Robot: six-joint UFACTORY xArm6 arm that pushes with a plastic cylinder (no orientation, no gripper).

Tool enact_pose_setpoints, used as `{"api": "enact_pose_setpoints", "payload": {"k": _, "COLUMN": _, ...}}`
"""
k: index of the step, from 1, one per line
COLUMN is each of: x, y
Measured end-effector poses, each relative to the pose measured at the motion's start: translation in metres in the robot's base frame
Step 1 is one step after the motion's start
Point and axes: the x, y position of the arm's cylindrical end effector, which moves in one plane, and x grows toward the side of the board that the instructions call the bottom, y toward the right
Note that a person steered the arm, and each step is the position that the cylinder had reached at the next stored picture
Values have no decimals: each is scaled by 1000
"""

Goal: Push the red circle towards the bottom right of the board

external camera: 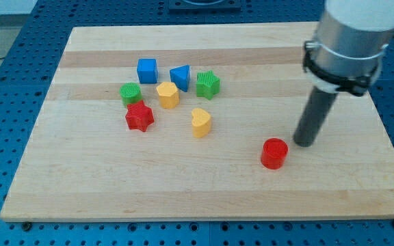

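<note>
- Red circle [274,153] sat nearest, right of the counter's [81,198] centre.
- My tip [304,143] stood just beside it, up and to the view's right; no jaws showed, so their state could not be told.
- Yellow heart [200,123] and red star [139,117] lay farther back.
- Green, yellow and blue blocks clustered behind.

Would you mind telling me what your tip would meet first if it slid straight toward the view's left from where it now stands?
My tip would probably just miss the red circle, which sits slightly lower-left; beyond it, the yellow heart looks nearest that line.
</note>
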Motion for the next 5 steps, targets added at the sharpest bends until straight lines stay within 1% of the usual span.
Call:
{"api": "enact_pose_setpoints", "payload": {"k": 1, "x": 12, "y": -27}}
{"api": "enact_pose_setpoints", "payload": {"k": 2, "x": 20, "y": -23}}
{"api": "enact_pose_setpoints", "payload": {"k": 3, "x": 22, "y": -85}}
{"api": "enact_pose_setpoints", "payload": {"k": 5, "x": 46, "y": -91}}
